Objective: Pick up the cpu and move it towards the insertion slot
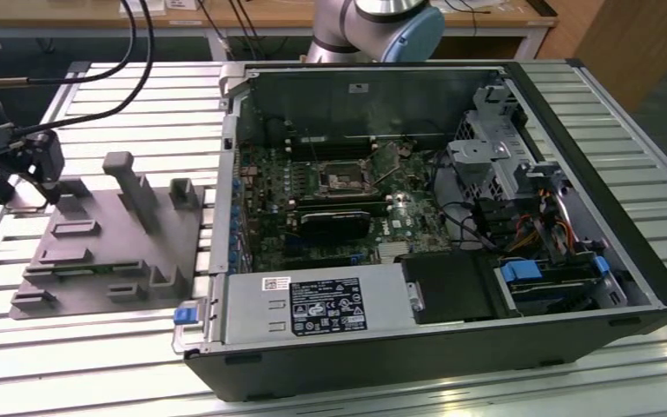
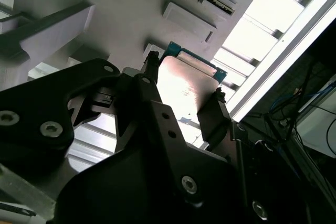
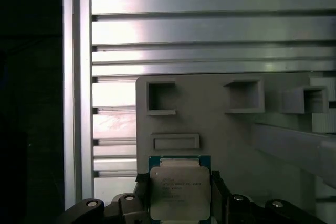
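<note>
The pincer (image 2: 185,78) hides part of the cpu (image 2: 184,90).

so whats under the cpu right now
The grey fixture plate lies beneath the cpu, which is held between the fingers. The patch right under the chip is covered, but the chip is lifted clear of the plate.

One far eye, two near ones.
The exterior view sat high, slanting down over the slatted aluminium table (image 1: 136,95), with the open black computer case (image 1: 426,356) mid-frame and the grey plastic fixture plate (image 1: 90,261) at the exterior view's left under my black claw (image 1: 35,182). Both wrist views rode close: the first wrist view faced squarely down on that plate, the second wrist view raked along my fingers (image 2: 210,121); they shared the small square silver-grey cpu (image 3: 179,192) (image 2: 184,90) I pinched.
</note>
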Robot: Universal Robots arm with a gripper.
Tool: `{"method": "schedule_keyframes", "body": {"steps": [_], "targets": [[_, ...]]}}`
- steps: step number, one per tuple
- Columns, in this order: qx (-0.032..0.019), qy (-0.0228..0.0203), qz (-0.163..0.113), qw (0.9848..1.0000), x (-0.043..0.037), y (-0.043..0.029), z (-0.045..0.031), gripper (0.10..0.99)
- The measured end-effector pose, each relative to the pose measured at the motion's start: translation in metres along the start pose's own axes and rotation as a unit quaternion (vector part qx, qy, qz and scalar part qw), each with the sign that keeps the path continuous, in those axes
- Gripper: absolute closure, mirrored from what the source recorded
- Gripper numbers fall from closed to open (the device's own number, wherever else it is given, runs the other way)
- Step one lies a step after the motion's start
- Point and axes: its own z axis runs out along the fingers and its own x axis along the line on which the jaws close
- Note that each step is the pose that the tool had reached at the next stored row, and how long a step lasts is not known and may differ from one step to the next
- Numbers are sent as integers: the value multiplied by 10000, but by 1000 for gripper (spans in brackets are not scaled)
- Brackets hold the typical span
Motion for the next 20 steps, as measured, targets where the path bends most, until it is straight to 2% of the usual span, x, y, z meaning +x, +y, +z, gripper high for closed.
{"method": "schedule_keyframes", "body": {"steps": [20], "targets": [[0,0,0,10000,1,25,-238,541]]}}
